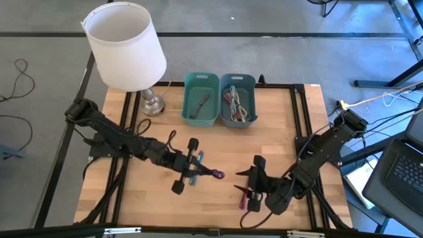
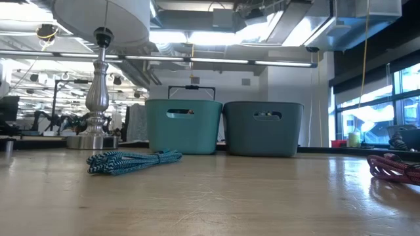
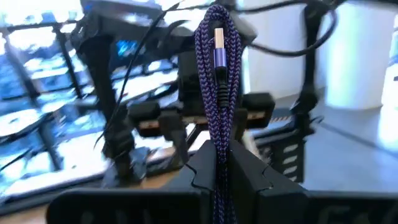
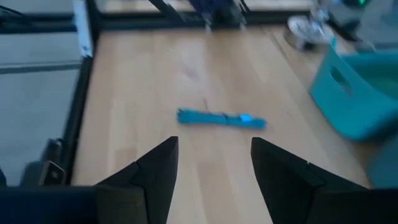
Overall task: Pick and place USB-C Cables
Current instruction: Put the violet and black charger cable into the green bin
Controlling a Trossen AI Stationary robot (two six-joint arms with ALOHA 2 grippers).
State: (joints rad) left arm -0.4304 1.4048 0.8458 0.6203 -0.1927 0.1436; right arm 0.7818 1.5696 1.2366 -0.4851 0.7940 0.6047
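Clamped between the jaws of the left gripper [image 3: 219, 163], a purple braided cable [image 3: 216, 81] stands folded, its connector showing near the top of the bundle. Seen from above, the left gripper [image 1: 198, 169] hangs over the middle of the wooden surface [image 1: 125, 192], with the purple cable [image 1: 216, 174] projecting from its tip. A teal cable [image 2: 131, 161] lies flat on the surface beneath that gripper. Behind it stand a lamp [image 1: 129, 49], then a teal bin [image 1: 201, 99] holding dark cables, then a blue-grey bin [image 1: 237, 100] holding several mixed cables. The right gripper [image 1: 254, 180] is raised at the near right, jaws spread wide and holding nothing. A red cable [image 2: 396, 168] lies at the right edge.
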